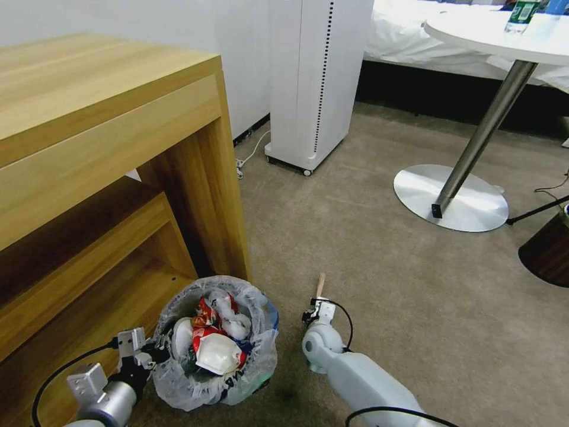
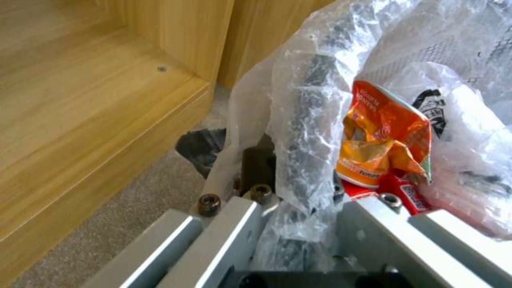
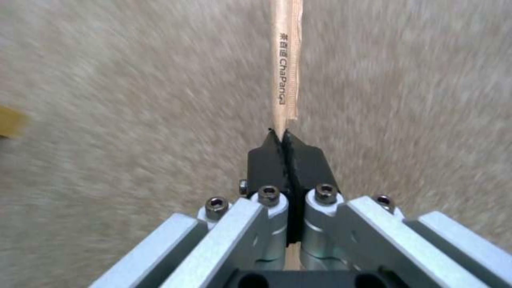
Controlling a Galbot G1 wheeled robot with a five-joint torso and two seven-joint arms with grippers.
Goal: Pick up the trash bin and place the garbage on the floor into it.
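1. My left gripper [image 1: 155,354] is clamped on the near rim of the trash bin [image 1: 216,344], its jaws pinching the dark rim together with the translucent plastic bag liner [image 2: 309,120] that wraps it.
2. The trash bin sits low over the beige carpet [image 1: 385,249], just in front of the corner of the wooden desk [image 1: 106,154], beside its lower shelf [image 2: 80,104]. I cannot tell whether the bin touches the carpet.
3. Inside the bin I see a white slipper [image 1: 216,354], red wrappers [image 1: 204,313] and crumpled white paper [image 1: 234,323]; my left wrist view shows a crumpled orange wrapper [image 2: 381,144] lying against the liner.
4. My right gripper [image 3: 285,138] is closed on a thin wooden stick [image 3: 286,60], its black fingertips [image 3: 267,160] pressed together around the stick's near end. Printed lettering runs along the stick.
5. In the head view the stick [image 1: 320,284] points away from me, over the carpet to the right of the bin and apart from it.
6. Farther off stand a white tower appliance [image 1: 317,83] on casters and a round white table [image 1: 510,35] on a metal pedestal base [image 1: 450,198].
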